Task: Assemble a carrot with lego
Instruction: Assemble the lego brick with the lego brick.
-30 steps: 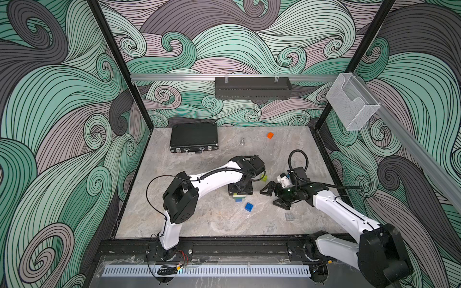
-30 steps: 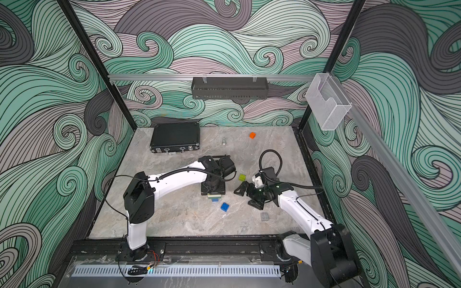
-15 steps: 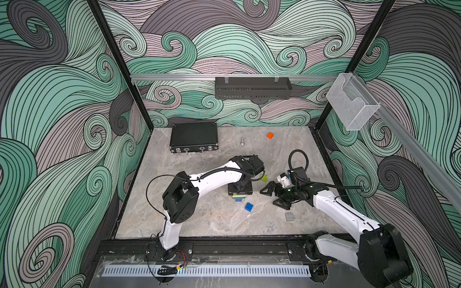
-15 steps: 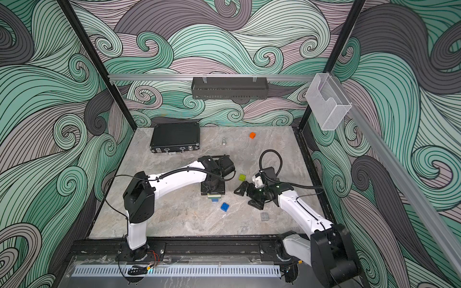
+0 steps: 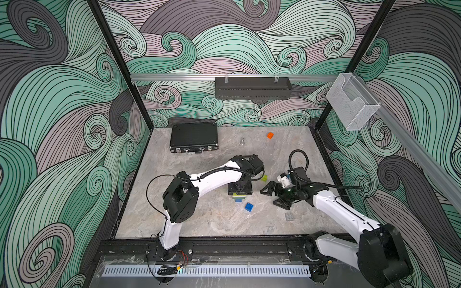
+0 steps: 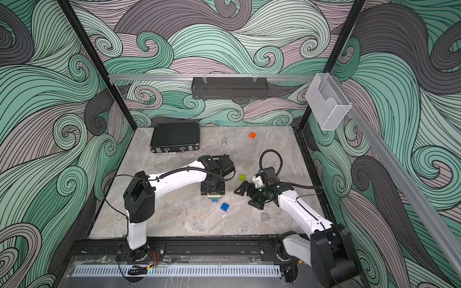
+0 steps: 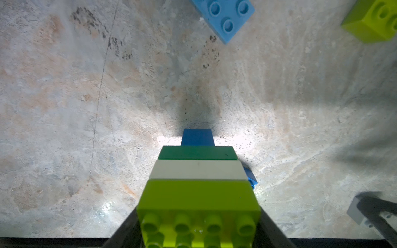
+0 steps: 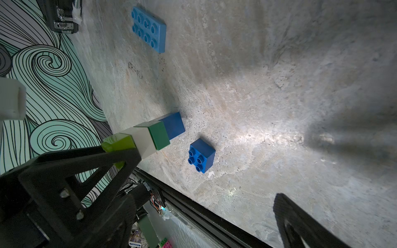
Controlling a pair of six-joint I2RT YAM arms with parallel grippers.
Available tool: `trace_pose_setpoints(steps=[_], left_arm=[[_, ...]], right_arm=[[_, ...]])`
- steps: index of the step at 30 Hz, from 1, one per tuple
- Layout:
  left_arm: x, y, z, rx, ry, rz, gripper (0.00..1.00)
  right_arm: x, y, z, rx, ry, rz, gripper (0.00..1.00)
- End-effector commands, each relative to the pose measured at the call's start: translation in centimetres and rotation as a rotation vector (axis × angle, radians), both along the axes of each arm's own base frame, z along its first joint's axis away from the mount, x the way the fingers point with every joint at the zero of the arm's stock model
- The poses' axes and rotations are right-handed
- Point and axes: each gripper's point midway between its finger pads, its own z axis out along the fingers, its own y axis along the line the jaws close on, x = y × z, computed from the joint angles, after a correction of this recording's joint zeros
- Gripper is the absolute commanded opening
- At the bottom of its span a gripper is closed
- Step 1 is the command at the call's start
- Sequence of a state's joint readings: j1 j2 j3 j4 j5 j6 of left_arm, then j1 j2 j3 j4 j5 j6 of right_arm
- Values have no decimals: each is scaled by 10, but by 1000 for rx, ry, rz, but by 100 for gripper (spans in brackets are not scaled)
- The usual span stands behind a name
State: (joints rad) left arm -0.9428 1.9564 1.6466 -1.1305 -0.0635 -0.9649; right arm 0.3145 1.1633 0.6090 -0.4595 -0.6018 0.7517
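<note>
The carrot (image 7: 198, 171) is a stack of lime, white and dark green bands with a blue tip (image 8: 174, 126) that points down at the table. My left gripper (image 7: 198, 232) is shut on its lime top; in both top views it (image 5: 239, 190) (image 6: 212, 188) covers most of the carrot (image 5: 239, 198) (image 6: 214, 197). My right gripper (image 5: 273, 197) (image 6: 247, 197) (image 8: 204, 182) hangs open and empty just to the carrot's right. Loose lego lies around: a dark blue square brick (image 5: 249, 207) (image 8: 202, 155), a lime brick (image 5: 264, 178) (image 7: 373, 21), a light blue oblong brick (image 8: 149, 29) (image 7: 225, 15) and a grey brick (image 5: 289, 216) (image 7: 356, 211).
A black case (image 5: 194, 137) lies at the back left of the marble table (image 5: 199, 219). A small metal piece (image 5: 242, 141) and an orange brick (image 5: 270, 135) sit near the back wall. A black rail (image 5: 224, 245) borders the table's front edge.
</note>
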Motion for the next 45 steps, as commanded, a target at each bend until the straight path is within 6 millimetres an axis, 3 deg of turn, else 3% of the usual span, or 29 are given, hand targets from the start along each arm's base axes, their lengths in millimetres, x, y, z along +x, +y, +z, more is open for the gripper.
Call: trace_pose_setpoints(steps=[1,20,26,30,38,41,45], left_arm=[[3,5,2,39,0,-2,43],[0,9,7,22,-47,16,75],[4,11,17,26,-77,16,86],[7,8,33,2,-118,9,93],[9,3,85,-115,-239,-62,98],[11,14,99,-133,-293,-84,99],[18,40,103,-157,-347,-62,99]], right_arm=[[4,-2,0,-13,-12,-6,99],[2,-3,-6,-23,1,0,100],[1,-4,-7,-28,3,0,100],[0,-5,-9,-35,5,-1,100],[-7,-8,-10,-100,-6,14,100],[-17,-5,-9,-177,-11,49,99],[-38,8,-15,-272,-12,94,95]])
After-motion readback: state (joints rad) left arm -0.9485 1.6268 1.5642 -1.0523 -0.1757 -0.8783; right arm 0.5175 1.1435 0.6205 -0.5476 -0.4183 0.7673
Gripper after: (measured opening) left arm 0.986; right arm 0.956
